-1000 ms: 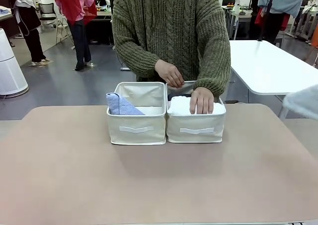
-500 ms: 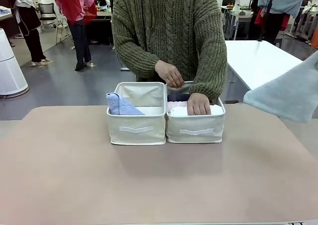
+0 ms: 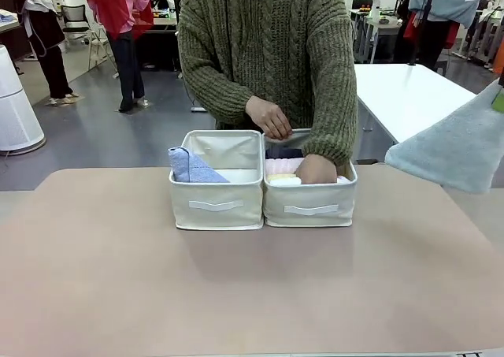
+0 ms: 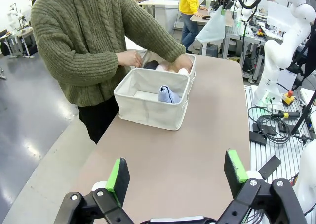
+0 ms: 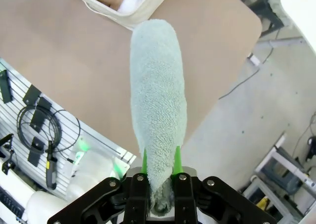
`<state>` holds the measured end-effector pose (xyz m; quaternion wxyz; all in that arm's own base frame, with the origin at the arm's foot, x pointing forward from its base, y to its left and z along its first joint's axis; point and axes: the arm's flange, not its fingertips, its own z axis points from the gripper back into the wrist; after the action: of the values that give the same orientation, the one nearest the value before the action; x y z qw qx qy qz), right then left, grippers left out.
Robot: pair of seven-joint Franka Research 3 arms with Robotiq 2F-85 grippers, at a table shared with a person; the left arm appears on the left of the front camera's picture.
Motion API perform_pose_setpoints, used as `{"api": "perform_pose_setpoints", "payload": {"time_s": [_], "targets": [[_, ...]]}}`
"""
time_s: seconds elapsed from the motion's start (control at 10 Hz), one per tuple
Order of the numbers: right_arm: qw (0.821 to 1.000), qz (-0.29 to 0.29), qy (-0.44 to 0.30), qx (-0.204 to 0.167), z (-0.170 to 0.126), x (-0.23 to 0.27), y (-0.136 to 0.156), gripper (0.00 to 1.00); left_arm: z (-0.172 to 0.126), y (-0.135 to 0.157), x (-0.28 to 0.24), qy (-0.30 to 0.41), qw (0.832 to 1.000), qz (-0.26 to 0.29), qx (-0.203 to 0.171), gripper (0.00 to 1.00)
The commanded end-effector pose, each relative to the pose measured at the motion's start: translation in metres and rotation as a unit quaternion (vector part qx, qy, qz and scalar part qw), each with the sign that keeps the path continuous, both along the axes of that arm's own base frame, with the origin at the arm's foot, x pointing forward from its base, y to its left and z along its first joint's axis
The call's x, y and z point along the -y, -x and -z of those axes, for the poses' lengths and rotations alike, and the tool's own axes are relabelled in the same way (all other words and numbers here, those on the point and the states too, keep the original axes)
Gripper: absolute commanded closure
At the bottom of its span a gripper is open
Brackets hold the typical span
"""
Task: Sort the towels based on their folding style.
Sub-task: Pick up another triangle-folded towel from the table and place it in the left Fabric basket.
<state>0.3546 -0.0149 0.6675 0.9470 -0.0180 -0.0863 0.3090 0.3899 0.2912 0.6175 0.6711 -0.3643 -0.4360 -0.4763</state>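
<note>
A grey-teal cone-shaped towel (image 5: 157, 100) hangs from my right gripper (image 5: 160, 165), which is shut on its narrow end. It floats above the table's right edge (image 3: 458, 148), well apart from the bins. The left beige bin (image 3: 216, 203) holds a light blue cone towel (image 3: 193, 168). The right bin (image 3: 310, 206) holds rolled towels: pink (image 3: 282, 165), a pale yellow-white one (image 3: 285, 180) and a dark one (image 3: 283, 154). A person's hand (image 3: 317, 169) presses down inside that bin. My left gripper (image 4: 177, 170) stands open and holds nothing, over the table's left end and far from the bins (image 4: 148, 110).
The person stands at the far edge right behind the bins, the other hand (image 3: 268, 118) over the right bin's back rim. A white table (image 3: 413, 97) stands behind on the right. The tan tabletop (image 3: 236, 286) in front of the bins is bare.
The grey-teal towel has swung in from the right edge, further into view and slightly lower. The person's hand has pushed deeper into the right bin, pressing the white towel down.
</note>
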Motion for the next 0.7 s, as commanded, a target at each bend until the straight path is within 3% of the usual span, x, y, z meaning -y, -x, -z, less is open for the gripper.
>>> {"api": "perform_pose_setpoints", "payload": {"time_s": [0.0,0.6], "targets": [[1.0,-0.006,-0.008,0.005,0.0022,0.0001,0.0029,0.96,-0.0015,0.0018,0.0,0.004,1.0,-0.003,0.006,0.0],[1.0,-0.006,-0.008,0.005,0.0022,0.0001,0.0029,0.96,-0.0015,0.0018,0.0,0.004,1.0,-0.003,0.006,0.0]]}}
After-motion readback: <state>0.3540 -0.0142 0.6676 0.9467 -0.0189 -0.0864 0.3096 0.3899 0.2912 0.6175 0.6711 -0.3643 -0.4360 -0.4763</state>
